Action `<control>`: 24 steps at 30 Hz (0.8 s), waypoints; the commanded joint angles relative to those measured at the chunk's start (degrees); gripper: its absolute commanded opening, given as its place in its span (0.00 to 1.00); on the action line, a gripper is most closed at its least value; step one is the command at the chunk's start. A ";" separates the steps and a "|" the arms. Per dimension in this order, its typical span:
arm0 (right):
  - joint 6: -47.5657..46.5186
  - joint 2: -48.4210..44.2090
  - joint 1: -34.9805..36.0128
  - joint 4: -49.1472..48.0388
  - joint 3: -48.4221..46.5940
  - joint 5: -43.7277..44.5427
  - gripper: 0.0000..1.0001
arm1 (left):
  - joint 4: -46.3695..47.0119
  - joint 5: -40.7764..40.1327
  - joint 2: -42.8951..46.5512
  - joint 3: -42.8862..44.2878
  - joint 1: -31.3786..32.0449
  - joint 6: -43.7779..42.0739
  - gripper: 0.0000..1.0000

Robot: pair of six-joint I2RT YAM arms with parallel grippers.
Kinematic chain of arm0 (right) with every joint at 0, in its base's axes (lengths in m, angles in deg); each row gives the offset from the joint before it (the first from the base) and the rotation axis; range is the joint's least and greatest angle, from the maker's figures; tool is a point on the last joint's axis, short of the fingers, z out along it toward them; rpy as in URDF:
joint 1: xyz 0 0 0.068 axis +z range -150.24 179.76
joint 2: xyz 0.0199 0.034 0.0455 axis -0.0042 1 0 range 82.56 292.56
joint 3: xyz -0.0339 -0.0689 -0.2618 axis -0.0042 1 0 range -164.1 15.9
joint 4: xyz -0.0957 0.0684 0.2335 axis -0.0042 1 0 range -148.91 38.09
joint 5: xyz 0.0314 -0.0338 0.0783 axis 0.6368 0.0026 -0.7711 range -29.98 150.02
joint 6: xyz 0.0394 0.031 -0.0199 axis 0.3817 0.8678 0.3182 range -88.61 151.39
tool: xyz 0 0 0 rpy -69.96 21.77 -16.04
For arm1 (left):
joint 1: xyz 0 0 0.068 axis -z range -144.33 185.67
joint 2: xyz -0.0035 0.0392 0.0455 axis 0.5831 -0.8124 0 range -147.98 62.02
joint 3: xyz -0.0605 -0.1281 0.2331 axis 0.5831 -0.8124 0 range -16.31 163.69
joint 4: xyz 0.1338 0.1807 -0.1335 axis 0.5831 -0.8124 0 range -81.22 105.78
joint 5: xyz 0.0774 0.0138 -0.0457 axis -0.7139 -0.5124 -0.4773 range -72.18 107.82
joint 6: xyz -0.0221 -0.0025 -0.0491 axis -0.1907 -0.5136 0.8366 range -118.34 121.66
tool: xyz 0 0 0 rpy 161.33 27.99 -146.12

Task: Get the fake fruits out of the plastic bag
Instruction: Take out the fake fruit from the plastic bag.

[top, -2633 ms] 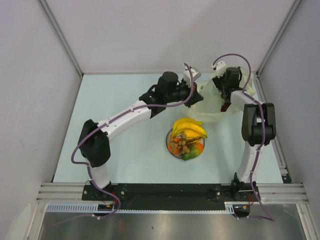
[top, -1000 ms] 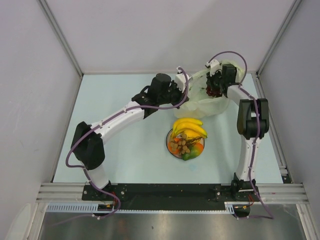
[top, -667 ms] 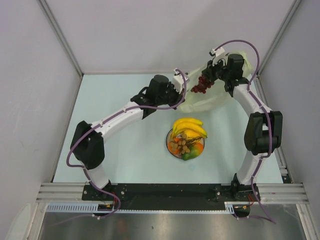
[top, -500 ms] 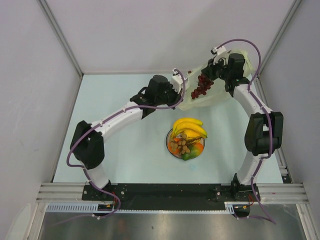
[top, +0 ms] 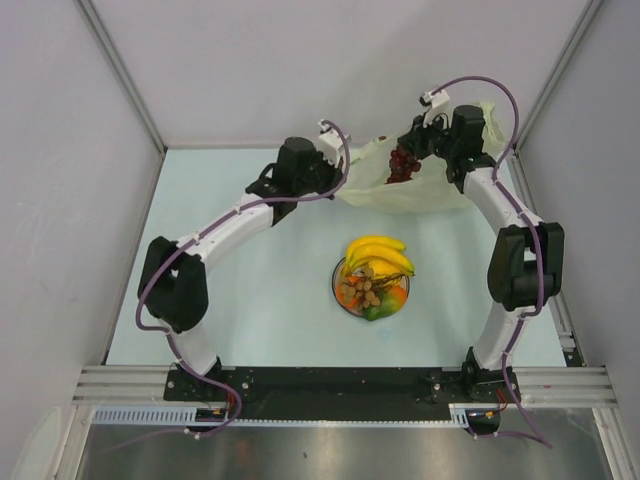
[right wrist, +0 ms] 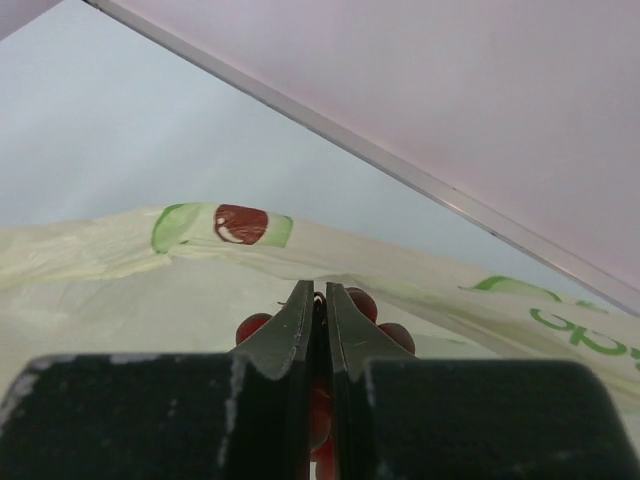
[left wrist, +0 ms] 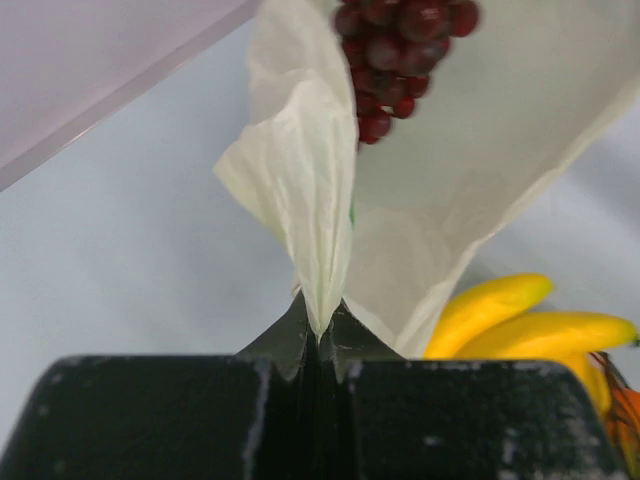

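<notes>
The pale plastic bag [top: 400,190] lies stretched at the back right of the table. My left gripper [top: 336,180] is shut on a fold of the bag's left edge [left wrist: 320,230]. My right gripper [top: 413,146] is shut on the stem of the dark red grape bunch [top: 403,162], which hangs in the bag's open mouth. In the left wrist view the grapes [left wrist: 395,50] dangle in the bag's mouth. In the right wrist view grapes [right wrist: 365,303] show on either side of the shut fingers, in the bag's mouth. Bananas [top: 378,254], a brown cluster [top: 366,286], an orange [top: 348,294] and a green fruit [top: 378,312] sit on the plate [top: 336,288].
The plate of fruit stands mid-table, in front of the bag. Bananas [left wrist: 520,320] show low right in the left wrist view. White walls with metal frame rails [top: 120,75] enclose the table at the back and sides; the right arm's elbow [top: 522,265] stands near the right edge.
My right gripper lifted the grape bunch up into the bag's open mouth. My left gripper moved left with the bag's edge, drawing the bag out flatter.
</notes>
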 commanded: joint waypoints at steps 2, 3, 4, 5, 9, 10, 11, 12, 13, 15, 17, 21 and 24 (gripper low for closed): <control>4.87 0.24 1.80 -3.94 -6.87 -1.47 0.00 | 1.60 -2.80 -2.82 4.40 -7.46 1.58 0.00; 6.72 0.50 2.24 -3.94 -7.83 -1.82 0.00 | 1.42 -3.07 -3.26 4.58 -8.35 1.50 0.00; 11.00 1.12 2.59 -3.59 -9.06 -2.26 0.00 | 1.42 -2.89 -3.61 4.50 -9.14 1.58 0.00; 12.78 1.38 3.03 -3.32 -11.86 -3.05 0.00 | 1.94 -2.89 -4.14 3.71 -10.89 2.89 0.00; 18.77 1.48 5.14 -3.76 -16.10 -4.81 0.00 | 2.30 -3.42 -4.41 1.16 -14.15 3.17 0.00; 19.13 0.78 6.10 -3.67 -16.54 -4.99 0.00 | 2.29 -3.77 -4.06 0.20 -14.68 2.82 0.00; 18.95 0.25 6.37 -3.67 -16.89 -5.08 0.00 | 2.29 -3.95 -3.62 -0.33 -15.56 2.64 0.00; 18.69 -0.19 6.81 -3.76 -16.72 -5.43 0.00 | 2.29 -4.21 -2.57 -0.77 -16.00 2.12 0.00; 17.99 -1.67 7.42 -3.59 -16.55 -5.95 0.00 | 2.21 -4.47 -1.87 -2.00 -16.53 2.02 0.00; 14.92 -3.53 8.13 -3.15 -14.45 -6.75 0.00 | 1.94 -4.74 0.23 -2.97 -18.11 0.37 0.00; 14.03 -6.94 8.66 -4.28 -11.64 -7.88 0.00 | 1.42 -5.26 1.73 -4.55 -20.21 -0.44 0.00; 13.42 -11.70 9.36 -5.26 -6.19 -8.94 0.00 | 0.27 -6.49 5.16 -6.66 -25.22 -2.54 0.00; 12.63 -15.13 9.36 -3.24 -4.69 -9.30 0.00 | 0.36 -7.64 7.98 -8.51 -30.49 -2.46 0.00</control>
